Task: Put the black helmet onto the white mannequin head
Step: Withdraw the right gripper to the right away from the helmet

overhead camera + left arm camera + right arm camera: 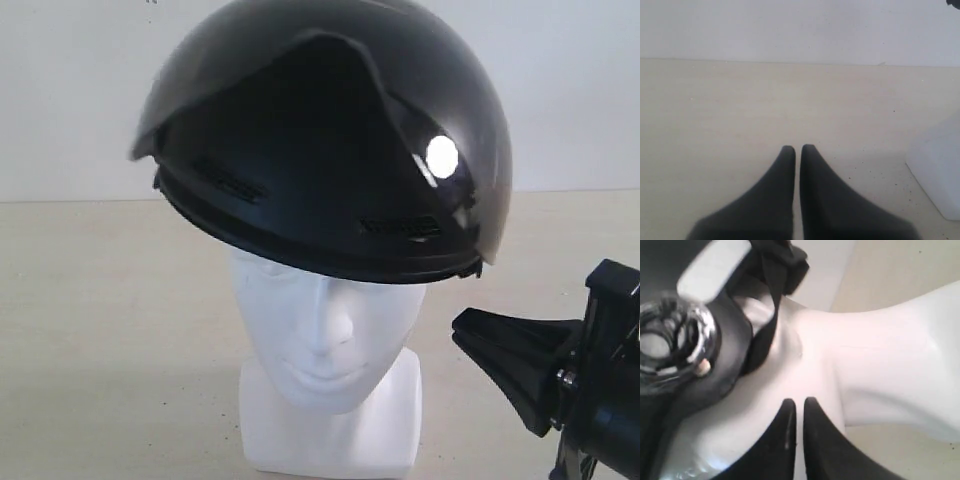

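The black helmet [330, 120] sits on top of the white mannequin head [320, 330], covering its crown down to the brow, with the visor raised. My right gripper [460, 335] is shut and empty beside the neck, to the right of the head, and points at it. Close up, the right gripper [799, 402] is just off the glossy white head [880, 360]. A black helmet strap [767, 315] hangs beside it. My left gripper [798, 148] is shut on nothing over the bare table. The mannequin's white base [940, 170] shows at that view's edge.
The beige table [100, 330] spreads around the mannequin, with a plain white wall [60, 100] behind it. A shiny metal ring [675, 345] on the helmet's outside shows in the right wrist view.
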You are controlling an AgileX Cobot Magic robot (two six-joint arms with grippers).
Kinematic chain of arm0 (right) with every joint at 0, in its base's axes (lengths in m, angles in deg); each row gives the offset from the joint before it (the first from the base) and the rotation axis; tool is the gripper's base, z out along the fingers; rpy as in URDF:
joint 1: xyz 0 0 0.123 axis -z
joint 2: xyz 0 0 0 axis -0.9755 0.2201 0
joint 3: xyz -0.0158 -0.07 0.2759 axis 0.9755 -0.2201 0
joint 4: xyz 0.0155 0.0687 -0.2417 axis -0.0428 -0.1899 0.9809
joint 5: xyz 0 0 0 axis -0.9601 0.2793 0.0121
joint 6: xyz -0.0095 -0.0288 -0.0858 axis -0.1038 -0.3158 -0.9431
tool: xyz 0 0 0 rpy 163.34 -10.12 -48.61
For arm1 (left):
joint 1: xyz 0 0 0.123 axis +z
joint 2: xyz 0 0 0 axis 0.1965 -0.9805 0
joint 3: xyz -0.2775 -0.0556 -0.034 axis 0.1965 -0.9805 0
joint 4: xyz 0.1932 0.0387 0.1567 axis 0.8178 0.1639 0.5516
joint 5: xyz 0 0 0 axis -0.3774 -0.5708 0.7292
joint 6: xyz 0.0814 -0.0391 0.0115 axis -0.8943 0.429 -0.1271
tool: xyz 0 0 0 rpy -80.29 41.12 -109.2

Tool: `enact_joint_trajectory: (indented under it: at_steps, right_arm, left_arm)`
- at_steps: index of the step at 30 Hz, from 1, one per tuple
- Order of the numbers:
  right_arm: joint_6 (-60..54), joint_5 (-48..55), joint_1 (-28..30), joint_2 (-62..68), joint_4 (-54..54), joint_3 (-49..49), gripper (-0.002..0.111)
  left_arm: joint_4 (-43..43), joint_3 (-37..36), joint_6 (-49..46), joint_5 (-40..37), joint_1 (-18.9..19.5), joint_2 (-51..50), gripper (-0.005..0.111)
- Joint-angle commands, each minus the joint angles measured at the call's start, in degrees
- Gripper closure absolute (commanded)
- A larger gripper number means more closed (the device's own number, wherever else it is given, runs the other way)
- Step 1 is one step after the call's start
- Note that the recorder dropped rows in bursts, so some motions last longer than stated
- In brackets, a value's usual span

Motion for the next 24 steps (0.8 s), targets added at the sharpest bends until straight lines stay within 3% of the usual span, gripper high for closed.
enact_joint_trajectory:
  at_steps: [1, 6, 15, 21, 24]
  right_arm:
    - [-1.21, 0.37, -0.04, -0.02, 0.11, 0.60, 0.095]
    - [-1.21, 0.51, -0.04, -0.02, -0.11, 0.60, 0.084]
    - [-4.36, 9.48, -0.04, -0.13, -1.85, 0.60, 0.084]
    - [-13.55, 14.08, -0.04, -3.29, -13.93, -0.70, 0.084]
    - [-19.94, 14.92, -0.04, -6.11, -17.86, -0.70, 0.093]
  left_arm:
    - [-0.28, -0.18, -0.17, 0.04, 0.02, 0.15, 0.102]
    - [-0.28, -0.18, -0.17, 0.04, 0.02, 0.15, 0.102]
    - [-0.28, -0.18, -0.17, 0.04, 0.02, 0.15, 0.102]
    - [-0.28, -0.18, -0.17, 0.04, 0.02, 0.15, 0.102]
    - [-0.28, -0.18, -0.17, 0.04, 0.02, 0.15, 0.102]
